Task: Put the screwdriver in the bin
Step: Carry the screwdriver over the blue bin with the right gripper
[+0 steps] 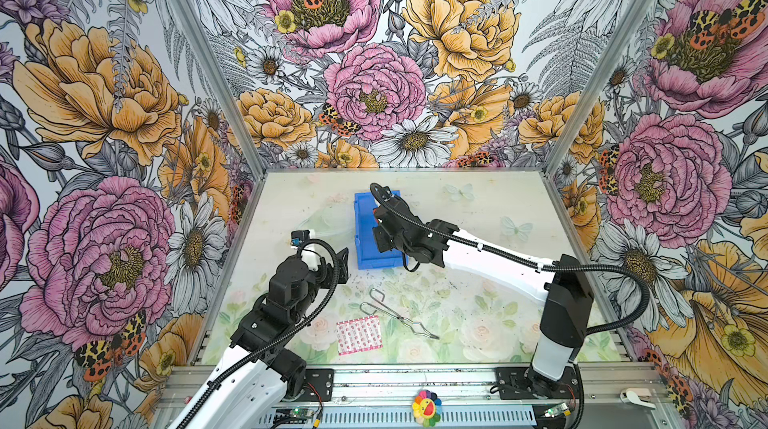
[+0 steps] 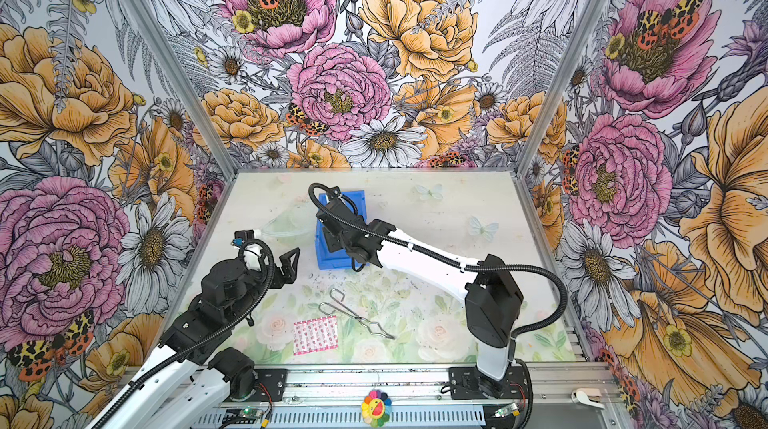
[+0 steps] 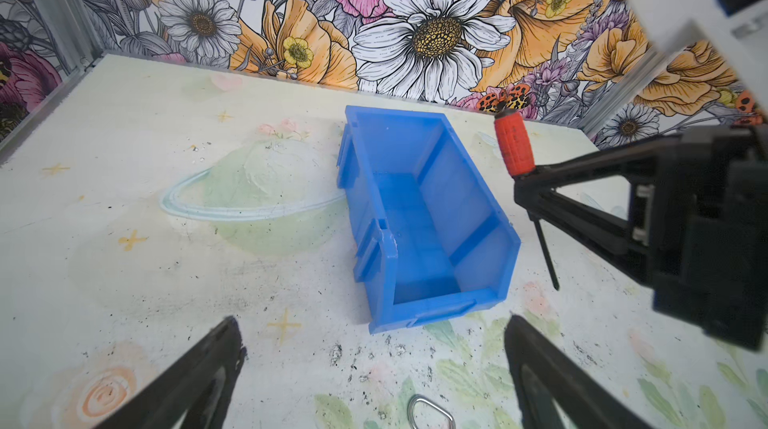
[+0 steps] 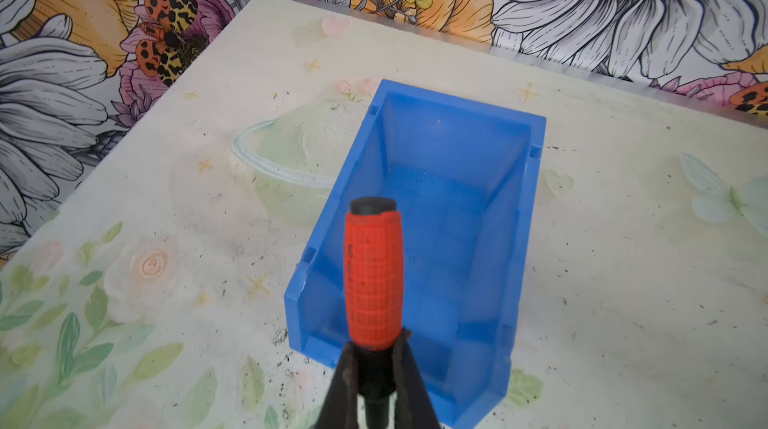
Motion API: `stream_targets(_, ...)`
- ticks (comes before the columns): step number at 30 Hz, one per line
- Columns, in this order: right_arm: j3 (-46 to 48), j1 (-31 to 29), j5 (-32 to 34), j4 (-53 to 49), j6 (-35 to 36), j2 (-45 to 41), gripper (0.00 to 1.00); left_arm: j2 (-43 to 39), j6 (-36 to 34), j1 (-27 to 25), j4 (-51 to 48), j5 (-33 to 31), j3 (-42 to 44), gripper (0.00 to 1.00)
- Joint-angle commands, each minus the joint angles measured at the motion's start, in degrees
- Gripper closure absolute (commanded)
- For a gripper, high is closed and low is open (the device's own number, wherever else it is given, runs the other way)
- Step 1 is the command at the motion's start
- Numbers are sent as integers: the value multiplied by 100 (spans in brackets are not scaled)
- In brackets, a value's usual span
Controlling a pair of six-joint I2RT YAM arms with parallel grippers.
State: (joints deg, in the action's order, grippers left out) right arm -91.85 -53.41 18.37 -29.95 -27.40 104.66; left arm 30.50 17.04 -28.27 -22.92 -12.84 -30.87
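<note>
My right gripper [image 4: 376, 348] is clamped tight on the screwdriver [image 4: 374, 273]. The jaws pinch the black collar just under the red handle. The right wrist view shows that grip best: handle end toward the camera, black cap on top, and the bin [image 4: 457, 107] open behind it. The shaft is hidden there.

The left wrist view fills that in. The thin dark shaft [image 3: 546, 256] hangs down below the jaws and is slightly tilted, with its tip free and touching nothing. From that side the screwdriver sits up in the air, just off the bin's long wall [image 3: 440, 182] and not inside. The bin interior looks bare in both wrist views.

In both top views my right wrist covers most of the tool. Only a sliver of red [image 1: 376, 221] shows, above the left part of the bin. I can't tell from there whether it's over the opening or over the rim.

My left gripper [image 1: 338, 267] is spread wide and holds nothing. It sits near the bin's left side without touching. The left wrist view shows its two fingers [image 3: 224, 348] well apart.

The top views alone show the rest of the table [image 1: 478, 219]. Wire tongs [image 1: 399, 314] lie nearer my bases, and a pink packet [image 1: 359, 334] lies just beside them. The left wrist view catches only one loop of the tongs.
</note>
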Motion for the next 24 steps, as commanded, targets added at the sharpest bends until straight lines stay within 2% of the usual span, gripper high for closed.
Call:
stream_targets(1,-408,234,-88,-81,-346,526,100,-123,-243,46,170,295,-95,1)
stream_targets(6,-1090,417,-467,-81,-408,1262,100,-156,-152,39,182,440,-118,1)
stream_targets(12,-1540,706,-855,-86,-632,1998,100,-163,-220,35,186,326,-15,1)
stream_targets(24,-2038,763,-1178,-89,-653,2792,100,-86,-239,50,218,335,2,1)
